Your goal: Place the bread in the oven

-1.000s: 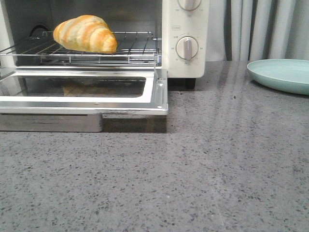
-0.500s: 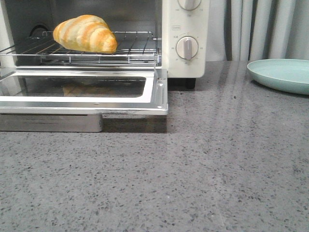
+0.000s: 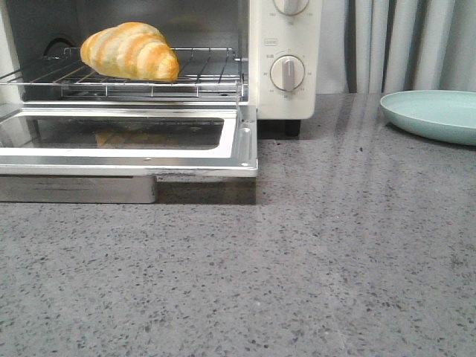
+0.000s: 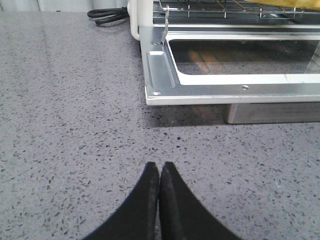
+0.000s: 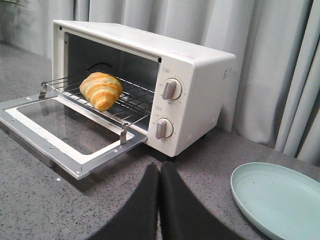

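Note:
The bread (image 3: 131, 50), a golden-brown striped croissant roll, lies on the wire rack (image 3: 201, 74) inside the white oven (image 3: 286, 97), whose glass door (image 3: 134, 137) hangs open and flat. It also shows in the right wrist view (image 5: 101, 90), inside the oven (image 5: 200, 115). My left gripper (image 4: 159, 166) is shut and empty above the counter in front of the door's corner (image 4: 160, 85). My right gripper (image 5: 159, 167) is shut and empty, in front of the oven's dial side. Neither gripper shows in the front view.
A pale green plate (image 3: 435, 113) sits on the grey speckled counter to the right of the oven, also in the right wrist view (image 5: 275, 197). A black power cord (image 4: 107, 15) lies beside the oven. Grey curtains (image 5: 280, 70) hang behind.
The rack with the bread has not moved in the oven. Nothing else has moved.

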`<act>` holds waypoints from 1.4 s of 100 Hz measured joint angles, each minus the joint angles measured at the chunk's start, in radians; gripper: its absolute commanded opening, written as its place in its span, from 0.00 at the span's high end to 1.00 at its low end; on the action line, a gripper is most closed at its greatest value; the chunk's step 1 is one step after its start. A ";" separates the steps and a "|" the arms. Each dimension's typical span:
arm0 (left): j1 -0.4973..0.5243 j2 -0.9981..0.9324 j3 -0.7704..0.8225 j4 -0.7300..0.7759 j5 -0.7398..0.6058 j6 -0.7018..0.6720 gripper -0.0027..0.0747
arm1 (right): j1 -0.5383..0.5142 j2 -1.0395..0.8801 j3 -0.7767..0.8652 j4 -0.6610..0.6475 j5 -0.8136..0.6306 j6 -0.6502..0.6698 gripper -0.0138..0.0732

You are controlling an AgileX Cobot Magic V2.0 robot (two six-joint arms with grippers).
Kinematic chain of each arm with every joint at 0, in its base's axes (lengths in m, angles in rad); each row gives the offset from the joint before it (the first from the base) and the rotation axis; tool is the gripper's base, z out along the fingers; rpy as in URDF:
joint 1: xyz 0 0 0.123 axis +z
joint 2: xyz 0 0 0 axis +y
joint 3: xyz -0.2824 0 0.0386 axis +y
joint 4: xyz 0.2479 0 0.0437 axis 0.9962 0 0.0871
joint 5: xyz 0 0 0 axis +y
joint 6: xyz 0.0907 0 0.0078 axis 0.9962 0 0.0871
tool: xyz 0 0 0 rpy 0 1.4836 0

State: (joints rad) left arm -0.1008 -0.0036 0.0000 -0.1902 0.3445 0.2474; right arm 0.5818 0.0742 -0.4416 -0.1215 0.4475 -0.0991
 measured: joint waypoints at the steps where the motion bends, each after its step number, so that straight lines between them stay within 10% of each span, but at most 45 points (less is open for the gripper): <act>1: 0.000 0.000 0.000 0.000 0.000 0.000 0.99 | 0.000 0.000 0.000 0.000 0.000 0.000 0.90; 72: 0.000 0.000 0.000 0.000 0.000 0.000 0.99 | -0.012 -0.017 0.127 -0.015 -0.032 0.000 0.90; 103: 0.000 0.000 0.000 0.000 0.000 0.000 0.99 | -0.307 -0.019 0.447 0.035 -0.366 0.000 0.90; 140: 0.000 0.000 0.000 0.000 0.001 0.000 0.99 | -0.438 -0.081 0.453 0.037 -0.145 0.000 0.90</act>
State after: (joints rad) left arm -0.1008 -0.0036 0.0000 -0.1906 0.3457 0.2474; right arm 0.1434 -0.0069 0.0115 -0.0847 0.3028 -0.0991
